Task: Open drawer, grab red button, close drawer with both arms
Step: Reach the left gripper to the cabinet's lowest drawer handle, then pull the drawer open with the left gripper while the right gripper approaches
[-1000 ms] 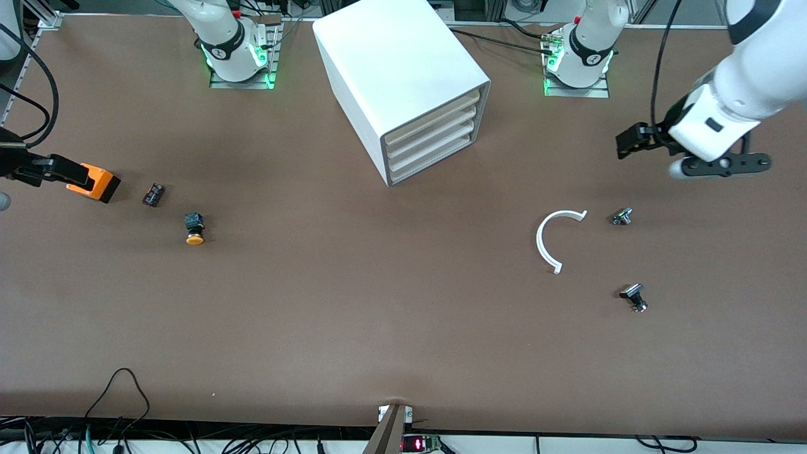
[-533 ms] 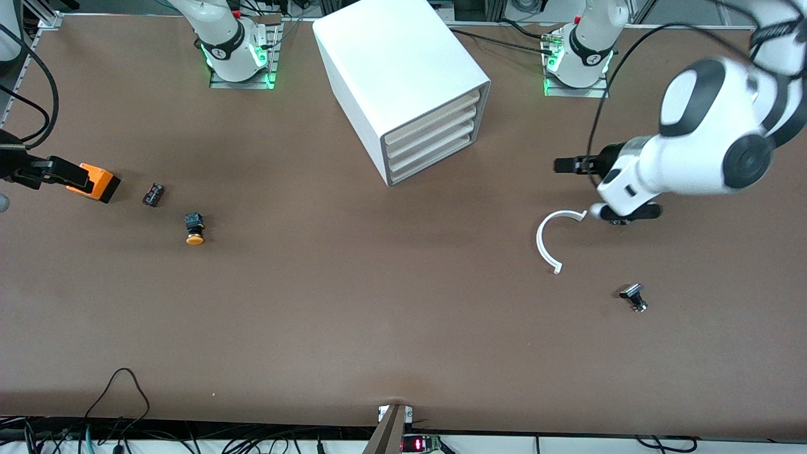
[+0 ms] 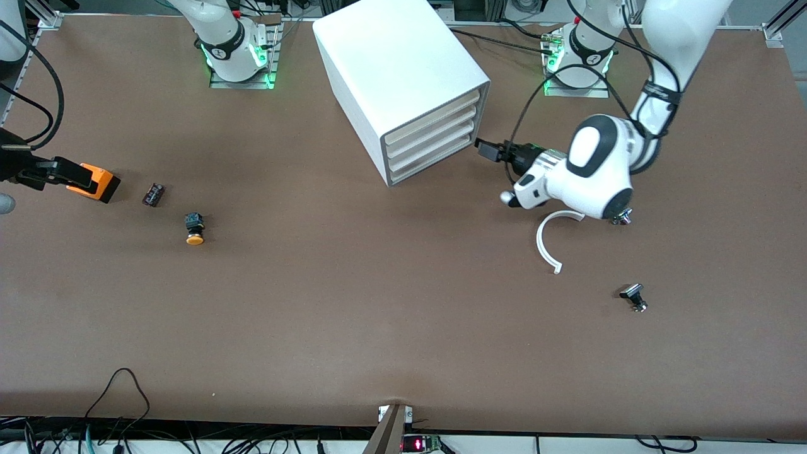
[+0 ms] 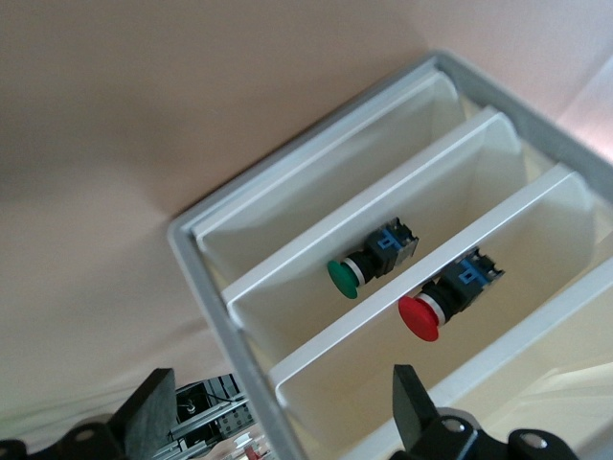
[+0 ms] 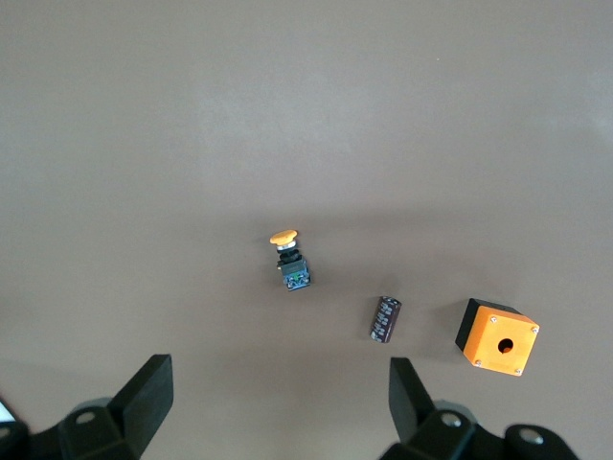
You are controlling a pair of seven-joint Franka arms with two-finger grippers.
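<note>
Right gripper (image 3: 34, 170) waits high over the right arm's end of the table, above the orange box (image 3: 96, 181); its fingers stand wide apart and carry nothing. Near the box lie a dark cylinder (image 3: 153, 194) and a yellow-orange button (image 3: 194, 229).

At mid-table, the white cabinet (image 3: 391, 69) has all four drawers apparently pushed in. Left gripper (image 3: 488, 150) hangs just in front of the drawer fronts, fingers spread wide, empty. Its wrist view shows the red button (image 4: 426, 311) lying in one drawer (image 4: 335, 333), beside the drawer with a green button (image 4: 350, 276).

Nearer the camera are a white curved strip (image 3: 547, 243) and two small metal parts (image 3: 621, 217) (image 3: 633, 297).

Risks, as judged:
- The fronts are alike and closely stacked, so the fingers could catch the neighbouring drawer.
- The cabinet appears unfixed and a pull may drag it, with the right arm too distant to brace it.
- The green button could be taken by mistake.

The table (image 3: 353, 328) is matt brown board, unmarked. Cables trail along its near edge.
</note>
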